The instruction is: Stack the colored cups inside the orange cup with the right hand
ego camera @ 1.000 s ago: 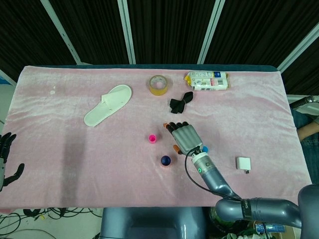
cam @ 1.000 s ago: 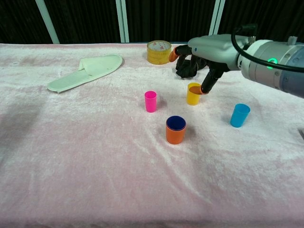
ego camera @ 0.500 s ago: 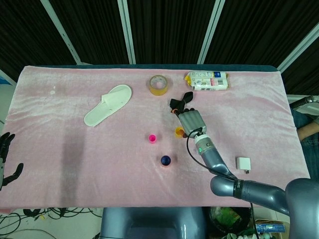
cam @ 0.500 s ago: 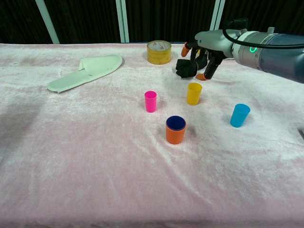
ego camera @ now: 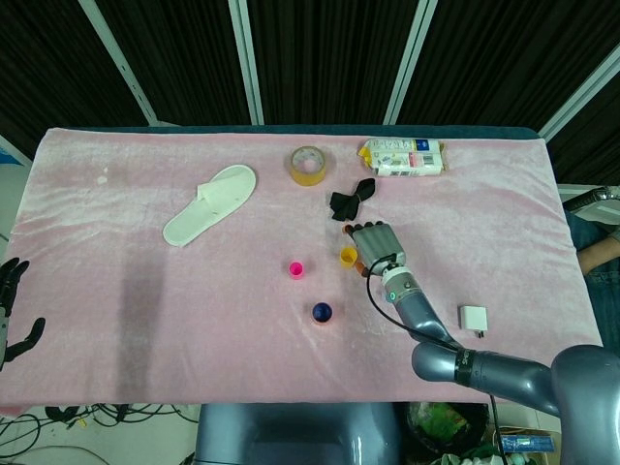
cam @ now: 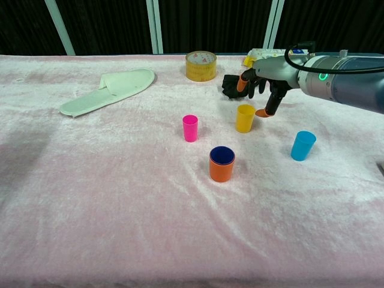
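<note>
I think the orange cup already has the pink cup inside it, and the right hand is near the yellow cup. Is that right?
Not quite: the orange cup holds a dark blue cup, as the chest view shows. The pink cup stands alone. The right hand is near the yellow cup.

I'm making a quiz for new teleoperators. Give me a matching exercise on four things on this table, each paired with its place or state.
Things:
1. yellow cup
2. orange cup
3. blue cup
4. slipper

Places or states:
A. holds a dark blue cup inside
B. far left, beyond the pink cup
C. right beside the right hand, not held
D. alone, furthest right of the cups

Pairs: 1-C, 2-A, 3-D, 4-B
</note>
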You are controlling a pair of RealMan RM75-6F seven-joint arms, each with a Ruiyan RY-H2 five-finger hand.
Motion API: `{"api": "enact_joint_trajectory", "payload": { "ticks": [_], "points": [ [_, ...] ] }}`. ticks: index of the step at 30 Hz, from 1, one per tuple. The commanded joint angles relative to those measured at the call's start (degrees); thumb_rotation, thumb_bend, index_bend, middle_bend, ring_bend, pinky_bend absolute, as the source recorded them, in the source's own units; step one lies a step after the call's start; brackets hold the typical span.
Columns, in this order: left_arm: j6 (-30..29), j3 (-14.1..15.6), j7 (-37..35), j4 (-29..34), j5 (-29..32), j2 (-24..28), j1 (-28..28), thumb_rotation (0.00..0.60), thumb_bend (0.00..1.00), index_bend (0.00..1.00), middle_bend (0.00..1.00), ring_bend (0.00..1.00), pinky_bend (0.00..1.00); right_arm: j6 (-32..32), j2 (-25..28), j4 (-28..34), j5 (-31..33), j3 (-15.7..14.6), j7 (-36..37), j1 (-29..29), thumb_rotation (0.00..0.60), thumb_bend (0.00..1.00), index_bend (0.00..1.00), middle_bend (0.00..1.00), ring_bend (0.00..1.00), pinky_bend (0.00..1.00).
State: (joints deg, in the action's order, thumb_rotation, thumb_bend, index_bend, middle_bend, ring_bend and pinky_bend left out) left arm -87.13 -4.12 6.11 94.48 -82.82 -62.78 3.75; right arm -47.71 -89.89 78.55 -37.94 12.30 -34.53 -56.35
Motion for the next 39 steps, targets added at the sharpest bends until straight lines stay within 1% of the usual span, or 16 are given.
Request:
{"api": "enact_joint_trajectory", "payload": {
  "ticks": [1, 5, 8, 15, 21, 27, 32, 39],
  "points": [
    [0.05, 0.02, 0.06, 0.01, 0.04, 0.01, 0.0, 0.6, 0.34, 0.08, 0.05, 0.0, 0.01, 0.34, -0.05, -0.11, 0.19, -0.51, -0.01, -0.06, 0.6, 0.27, 0.27, 0.3, 0.25, 0.26],
    [0.01, -0.03, 0.07, 0.06, 0.12, 0.05, -0.02, 0.6, 0.34, 0.08, 0.05, 0.0, 0.01, 0.27, -0.54, -0.46, -0.46, -1.08, 0.77, 0.07, 0.6, 0.27, 0.32, 0.35, 0.25, 0.26],
    [0.0, -0.05, 0.07, 0.06, 0.17, 0.06, -0.03, 0.6, 0.34, 0.08, 0.05, 0.0, 0.01, 0.25, -1.24, -1.14, -1.48, -1.43, 1.61, 0.18, 0.6, 0.27, 0.35, 0.37, 0.25, 0.26],
    [0.05, -0.41, -0.26, 0.11, 0.47, 0.1, 0.11, 0.6, 0.34, 0.08, 0.05, 0.0, 0.01, 0.02, -3.2, -3.45, -3.73, -1.68, 3.43, 0.28, 0.6, 0.27, 0.38, 0.39, 0.25, 0.26],
    [0.31, -0.46, -0.16, 0.09, 0.86, 0.14, 0.15, 0.6, 0.34, 0.08, 0.05, 0.0, 0.01, 0.17, -3.97, -4.44, -4.46, -1.76, 4.04, 0.27, 0.6, 0.27, 0.39, 0.4, 0.25, 0.26],
    [0.29, -0.5, -0.23, 0.1, 1.06, 0.16, 0.09, 0.6, 0.34, 0.08, 0.05, 0.0, 0.01, -0.05, -4.83, -5.27, -5.02, -1.48, 4.95, 0.39, 0.6, 0.27, 0.45, 0.44, 0.27, 0.26],
    [0.15, -0.48, -0.37, -0.05, 1.14, 0.12, -0.05, 0.6, 0.34, 0.08, 0.05, 0.0, 0.01, -0.16, -5.31, -5.72, -5.41, -1.12, 5.78, 0.58, 0.6, 0.31, 0.5, 0.45, 0.28, 0.26],
    [0.08, -0.48, -0.39, -0.05, 1.13, 0.09, -0.1, 0.6, 0.34, 0.08, 0.05, 0.0, 0.01, -0.41, -4.91, -4.72, -5.25, -0.12, 6.82, 0.79, 0.6, 0.33, 0.53, 0.45, 0.28, 0.26]
  ]
}}
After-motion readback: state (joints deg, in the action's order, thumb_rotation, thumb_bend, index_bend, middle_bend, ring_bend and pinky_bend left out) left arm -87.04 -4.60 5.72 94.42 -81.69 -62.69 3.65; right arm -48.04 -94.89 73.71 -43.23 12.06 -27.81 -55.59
